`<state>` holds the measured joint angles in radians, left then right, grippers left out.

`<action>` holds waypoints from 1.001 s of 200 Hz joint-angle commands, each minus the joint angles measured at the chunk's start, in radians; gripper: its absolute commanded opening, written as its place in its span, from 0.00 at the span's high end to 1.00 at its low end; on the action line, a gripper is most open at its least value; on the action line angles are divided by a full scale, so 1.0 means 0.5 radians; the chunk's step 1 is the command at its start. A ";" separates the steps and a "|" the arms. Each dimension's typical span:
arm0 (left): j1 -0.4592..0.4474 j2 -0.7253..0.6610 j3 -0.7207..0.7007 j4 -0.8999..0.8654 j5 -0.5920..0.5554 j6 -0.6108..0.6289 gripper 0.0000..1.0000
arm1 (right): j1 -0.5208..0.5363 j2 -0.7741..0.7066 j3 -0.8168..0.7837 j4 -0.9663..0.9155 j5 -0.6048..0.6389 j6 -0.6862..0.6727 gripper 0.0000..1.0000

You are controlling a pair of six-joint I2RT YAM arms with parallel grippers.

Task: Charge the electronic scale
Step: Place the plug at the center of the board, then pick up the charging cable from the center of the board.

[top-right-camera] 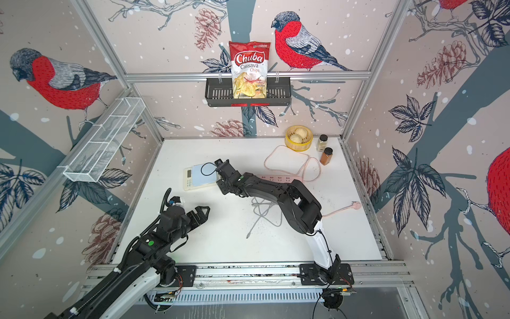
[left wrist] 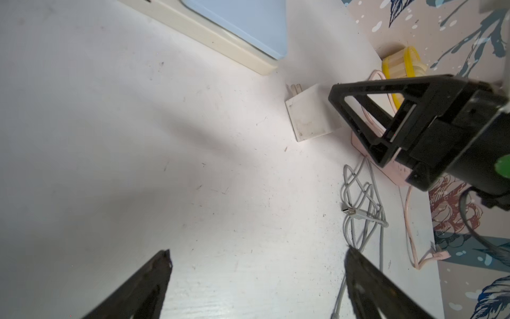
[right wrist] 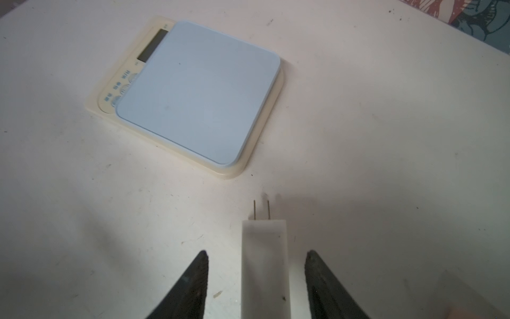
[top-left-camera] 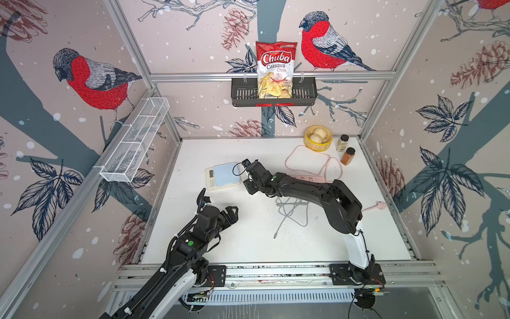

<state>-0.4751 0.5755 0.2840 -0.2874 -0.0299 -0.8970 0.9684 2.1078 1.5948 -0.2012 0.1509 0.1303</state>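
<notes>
Electronic scale [right wrist: 193, 96] lies flat on the scuffed matte white table [right wrist: 386, 138], left of centre. It has a rounded cream plastic base, a smooth pale-blue square platform & a dark display strip. Right gripper [right wrist: 256, 252] hangs just short of it, black wedge jaws spread either side of a boxy white charger [right wrist: 264, 276] w/ two thin metal prongs. There are gaps both sides, so it's not pinching. Left gripper [left wrist: 258, 251] is spread wide over bare tabletop, nr a tangle of pale grey cable [left wrist: 364, 204].
</notes>
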 commanded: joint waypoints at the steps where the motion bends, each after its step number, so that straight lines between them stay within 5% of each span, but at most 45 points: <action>1: 0.002 0.111 0.085 0.152 0.039 0.178 0.04 | 0.002 -0.097 0.016 -0.101 -0.098 0.034 0.42; 38: 0.001 0.321 0.214 0.325 0.201 0.494 0.07 | -0.081 -0.423 -0.205 -0.119 -0.250 -0.013 0.47; 68: 0.001 0.531 0.281 0.450 0.360 0.667 0.11 | -0.411 -0.822 -0.749 -0.059 -0.637 -0.053 0.52; 94: -0.010 0.705 0.334 0.501 0.421 0.710 0.14 | -0.561 -1.049 -1.182 -0.096 -0.592 -0.323 0.52; 124: -0.022 0.903 0.427 0.520 0.485 0.817 0.14 | -0.476 -1.031 -1.306 -0.235 -0.464 -0.654 0.54; 200: -0.022 1.048 0.514 0.497 0.557 0.933 0.12 | -0.388 -0.612 -1.060 -0.417 -0.330 -0.702 0.67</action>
<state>-0.4847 1.1069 0.5465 -0.0715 0.2356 -0.4515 0.7605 1.7695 1.0550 -0.3717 -0.0700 -0.1947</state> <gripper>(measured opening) 0.876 0.354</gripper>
